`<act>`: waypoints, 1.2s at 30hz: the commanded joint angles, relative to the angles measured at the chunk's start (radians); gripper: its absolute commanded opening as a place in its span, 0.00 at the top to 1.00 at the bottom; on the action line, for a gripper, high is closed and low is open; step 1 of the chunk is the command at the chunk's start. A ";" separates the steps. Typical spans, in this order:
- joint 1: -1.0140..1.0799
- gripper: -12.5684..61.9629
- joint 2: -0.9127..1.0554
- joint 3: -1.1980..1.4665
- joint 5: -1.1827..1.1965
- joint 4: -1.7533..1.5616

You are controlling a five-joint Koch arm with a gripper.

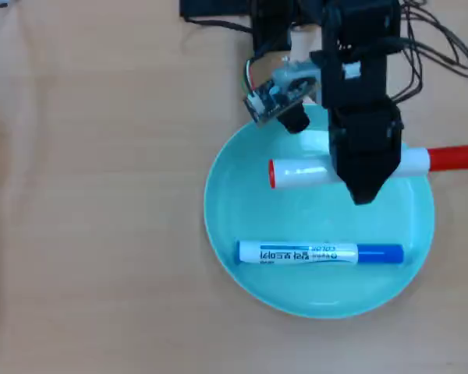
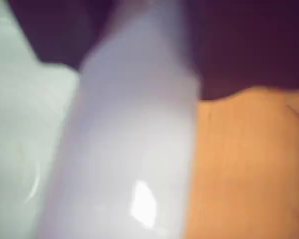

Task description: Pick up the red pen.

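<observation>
The red pen (image 1: 300, 172) is a thick white barrel with a red end on the left and a long red cap reaching past the right rim of the light-blue plate (image 1: 234, 210). It looks larger than the other marker, so it is raised off the plate. My black gripper (image 1: 364, 185) comes down from the top and crosses the pen's middle, shut on it. In the wrist view the white barrel (image 2: 129, 149) fills the centre, very close and blurred, with the plate (image 2: 20, 139) to its left.
A white marker with a blue cap (image 1: 320, 253) lies across the plate's near half. The arm's base, a small circuit board (image 1: 274, 97) and black cables (image 1: 441, 47) sit at the top. Bare wooden table (image 1: 93, 202) surrounds the plate.
</observation>
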 commanded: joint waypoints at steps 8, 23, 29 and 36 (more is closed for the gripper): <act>-0.017 0.94 0.144 -0.018 -0.003 0.075; -0.018 0.94 0.153 -0.018 -0.008 0.152; -0.017 0.94 0.146 -0.015 -0.012 0.152; -0.018 0.94 0.153 -0.018 -0.012 0.152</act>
